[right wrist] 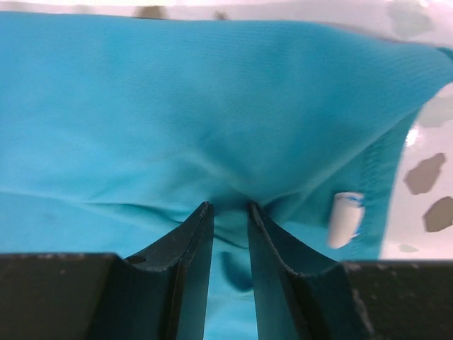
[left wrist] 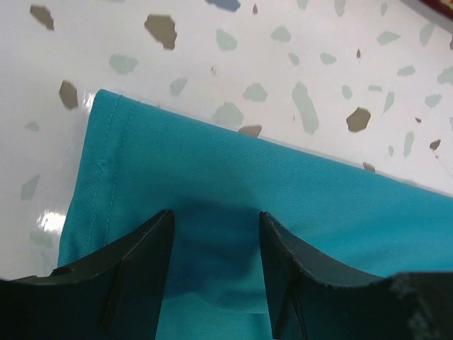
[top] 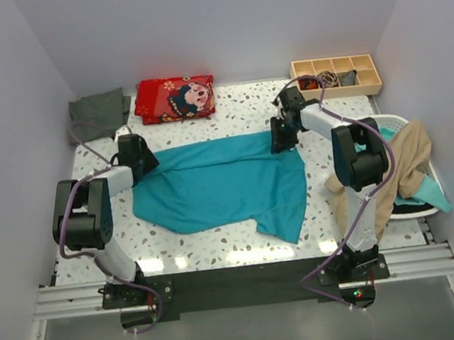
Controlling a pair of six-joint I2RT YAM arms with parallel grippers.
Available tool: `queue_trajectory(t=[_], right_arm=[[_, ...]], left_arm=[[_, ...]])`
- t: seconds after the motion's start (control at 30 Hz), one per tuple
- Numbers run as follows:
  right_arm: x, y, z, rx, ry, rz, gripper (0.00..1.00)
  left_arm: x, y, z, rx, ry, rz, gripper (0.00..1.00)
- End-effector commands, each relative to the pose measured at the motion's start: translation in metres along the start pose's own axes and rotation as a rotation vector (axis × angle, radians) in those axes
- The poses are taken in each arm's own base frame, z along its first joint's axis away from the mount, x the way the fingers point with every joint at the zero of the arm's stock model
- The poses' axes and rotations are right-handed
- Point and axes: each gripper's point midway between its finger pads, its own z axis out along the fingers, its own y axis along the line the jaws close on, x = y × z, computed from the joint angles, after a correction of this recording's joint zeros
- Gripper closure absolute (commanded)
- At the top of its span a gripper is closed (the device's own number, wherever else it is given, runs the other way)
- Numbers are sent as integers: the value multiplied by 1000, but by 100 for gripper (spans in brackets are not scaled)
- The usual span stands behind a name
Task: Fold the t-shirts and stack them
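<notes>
Between right jaws, teal t-shirt.

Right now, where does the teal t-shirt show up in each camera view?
Top external: teal t-shirt spread across the middle.
Left wrist: teal t-shirt fills the lower half, hemmed corner upper left, under the left gripper.
Right wrist: teal t-shirt fills nearly everything, bunched in the right gripper.
Shared landmark: the speckled tabletop bordering the shirt's edge.

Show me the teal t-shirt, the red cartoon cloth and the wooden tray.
teal t-shirt [top: 228,182], top view, middle of the spread cloth.
red cartoon cloth [top: 175,99], top view, its printed face.
wooden divided tray [top: 365,88], top view, near rim.
</notes>
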Motion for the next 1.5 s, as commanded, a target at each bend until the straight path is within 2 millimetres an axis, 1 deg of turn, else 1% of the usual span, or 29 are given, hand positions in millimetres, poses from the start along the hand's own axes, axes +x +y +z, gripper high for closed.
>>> queue_trajectory(t=[0.0, 0.03, 0.1, 0.13, 0.2, 0.3, 0.37, 0.43, 0.47, 0.5, 0.57, 0.6, 0.67, 0.73, 0.77, 0.83, 0.87, 0.9, 0.97, 1.0, 1.03, 1.07, 1.1, 1.13, 1.17, 1.2, 1.27, 1.3, 1.47], right_arm=[[3, -44, 11, 148, 24, 53, 69], [9, -50, 15, 159, 42, 63, 69], [12, -57, 16, 183, 49, 74, 69], [14, -60, 18, 196, 50, 78, 68], [17, -69, 20, 233, 65, 86, 68], [17, -77, 18, 273, 61, 84, 68], [12, -73, 17, 248, 41, 75, 68], [0, -54, 12, 146, -4, 52, 68], [-5, -48, 9, 116, -27, 46, 68], [-12, -31, -3, 32, -60, 15, 65], [-20, -20, -15, -13, -107, -4, 63], [-31, -11, -37, -39, -168, -16, 61], [-38, -3, -57, -62, -235, -27, 55], [-44, 4, -86, -68, -307, -39, 51], [-44, 4, -94, -63, -321, -35, 44], [-37, 6, -112, -64, -337, -33, 40], [-32, 10, -115, -78, -331, -30, 40], [-24, 12, -118, -86, -316, -22, 40], [-1, 17, -119, -90, -282, -11, 41], [20, 16, -110, -83, -240, -5, 41], [31, 17, -108, -72, -224, -5, 41], [43, 30, -112, -91, -222, -21, 42], [54, 34, -109, -96, -206, -31, 42], [77, 33, -102, -86, -163, -31, 43], [91, 47, -104, -103, -151, -50, 44], [111, 45, -99, -92, -117, -51, 44], [131, 57, -103, -106, -109, -65, 45], [147, 52, -99, -90, -85, -65, 44], [188, 55, -102, -74, -45, -65, 44]], left_arm=[[-21, -1, 22, -25, -18, 53, 43], [-34, -9, 25, -13, -32, 59, 43], [-36, -11, 37, -11, -14, 105, 43], [-49, -16, 39, -16, -19, 114, 43], [-51, -11, 49, -35, -2, 129, 43], [-54, -1, 50, -57, 17, 129, 43], [-53, -3, 49, -27, 21, 120, 43], [-58, -14, 43, 35, -16, 113, 43], [-60, -18, 39, 63, -29, 101, 43], [-69, -26, 27, 106, -74, 92, 43], [-77, -41, 10, 195, -106, 79, 43], [-90, -50, -10, 240, -161, 72, 42], [-111, -61, -43, 291, -237, 52, 38], [-111, -55, -59, 268, -246, 27, 10], [-119, -57, -74, 282, -271, 16, 0], [-108, -50, -84, 269, -238, 15, 0], [-109, -50, -95, 273, -251, 10, 0], [-91, -40, -95, 244, -203, 7, 0], [-82, -35, -110, 250, -204, -9, 0], [-52, -22, -107, 221, -139, -9, 0], [-44, -12, -107, 183, -140, -22, 0], [-38, -8, -114, 178, -144, -28, 0], [-15, 6, -112, 136, -94, -33, 0], [-7, 14, -114, 106, -83, -41, 0], [-4, 15, -122, 107, -90, -65, 0], [14, 23, -122, 87, -54, -66, 0], [20, 28, -134, 67, -62, -97, 0], [36, 36, -135, 42, -29, -98, 0], [60, 55, -147, -13, -10, -148, 0]])
